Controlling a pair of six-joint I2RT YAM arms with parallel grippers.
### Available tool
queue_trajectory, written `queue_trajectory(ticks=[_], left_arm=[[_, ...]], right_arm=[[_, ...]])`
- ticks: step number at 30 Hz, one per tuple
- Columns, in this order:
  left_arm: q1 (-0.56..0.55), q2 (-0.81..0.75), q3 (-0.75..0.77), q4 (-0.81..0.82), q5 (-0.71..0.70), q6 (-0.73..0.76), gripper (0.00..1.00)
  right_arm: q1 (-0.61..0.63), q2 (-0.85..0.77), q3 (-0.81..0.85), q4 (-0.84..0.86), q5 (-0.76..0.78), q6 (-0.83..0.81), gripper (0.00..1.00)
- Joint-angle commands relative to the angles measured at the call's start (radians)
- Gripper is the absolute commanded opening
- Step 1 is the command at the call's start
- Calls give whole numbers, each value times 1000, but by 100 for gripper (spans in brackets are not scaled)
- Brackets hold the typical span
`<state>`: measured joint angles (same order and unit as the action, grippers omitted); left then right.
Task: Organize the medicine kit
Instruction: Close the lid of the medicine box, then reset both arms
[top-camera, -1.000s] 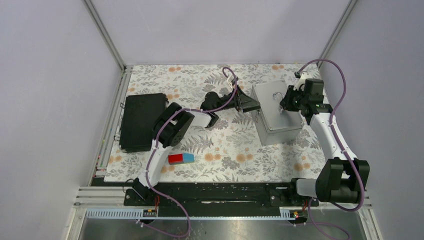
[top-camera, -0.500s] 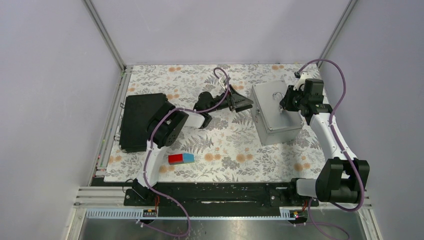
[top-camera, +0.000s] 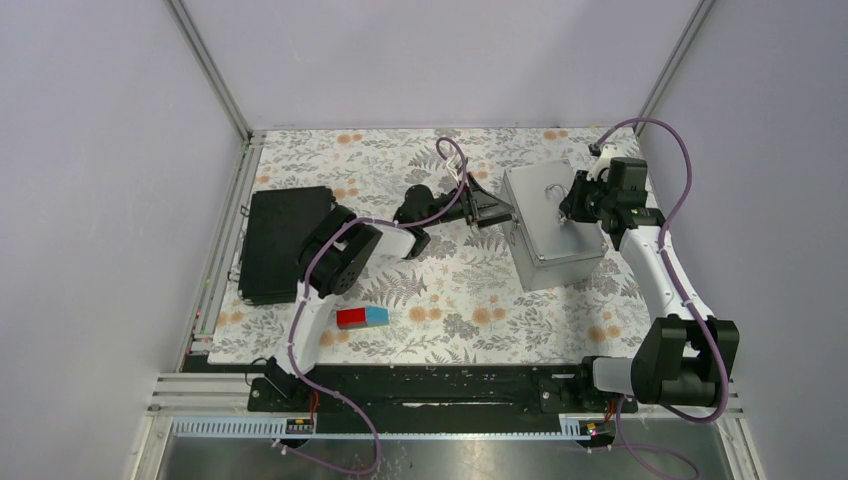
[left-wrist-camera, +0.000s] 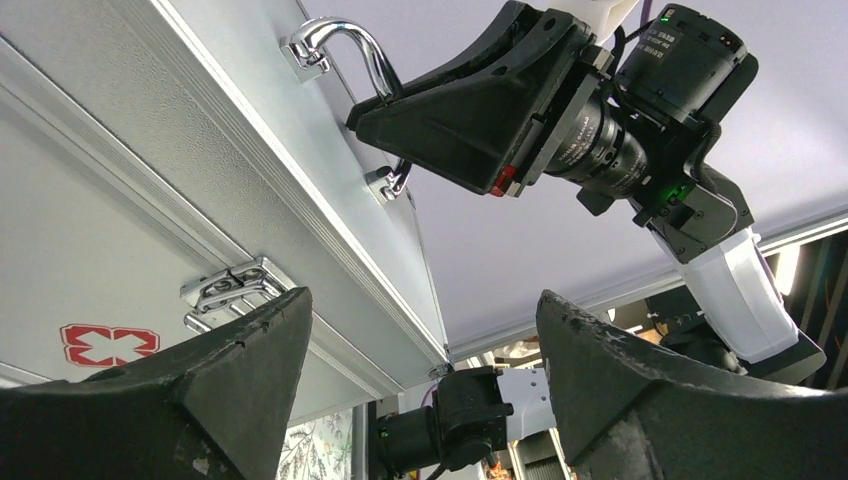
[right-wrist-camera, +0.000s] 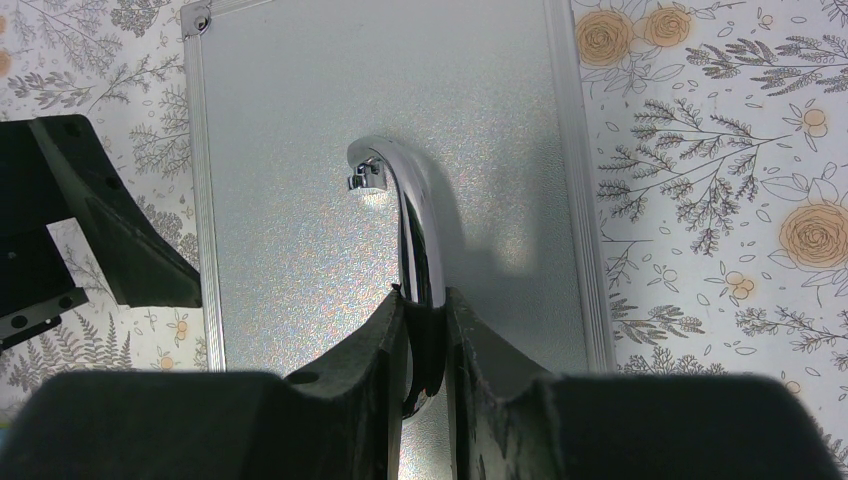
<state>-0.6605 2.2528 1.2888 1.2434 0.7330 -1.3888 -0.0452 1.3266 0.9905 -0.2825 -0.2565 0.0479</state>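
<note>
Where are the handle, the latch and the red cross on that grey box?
handle (right-wrist-camera: 418, 215), right wrist view, middle of the chrome loop.
latch (left-wrist-camera: 232, 290), left wrist view, its shiny clasp.
red cross (left-wrist-camera: 108, 343), left wrist view, middle of the mark.

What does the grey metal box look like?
The medicine kit is a grey, sparkly metal box with pale edge strips, lid shut, sitting on the flowery table's right side. The right hand pinches its shiny loop handle on top. One side has a silver latch and a small red cross; the open left hand hovers there.
</note>
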Motion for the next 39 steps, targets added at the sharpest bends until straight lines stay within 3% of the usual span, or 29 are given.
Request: queue_trajectory(ticks=[1,14,15,21,24,25,29,33,37,39], left_arm=[[-13,29,50,18,-23,25,81],[-34,102,136,-35,-20,57,80],[-31,89,128,-35,-13,60,80],[54,-72,35,-145,61,134,81],[118,-166,-7,-273,96,242,81],[137,-195,-17,-326,102,290,81],[196,-332,-6,-638,88,572,83],[247,-462,84,-1006,-29,879,85],[307,-524,247,-1363,-214,1068,89],[340,-555,288,-1443,-294,1123,99]], right_arm=[[18,99,-108,-284,14,-42,13],[19,96,-96,-293,16,-43,14],[19,94,-87,-300,16,-43,18],[19,37,53,-349,52,-99,69],[19,16,134,-364,81,-104,97],[18,13,158,-365,91,-103,99],[19,6,247,-356,72,-104,100],[19,0,331,-331,68,-92,100],[19,12,450,-348,279,46,100],[19,16,495,-347,356,80,100]])
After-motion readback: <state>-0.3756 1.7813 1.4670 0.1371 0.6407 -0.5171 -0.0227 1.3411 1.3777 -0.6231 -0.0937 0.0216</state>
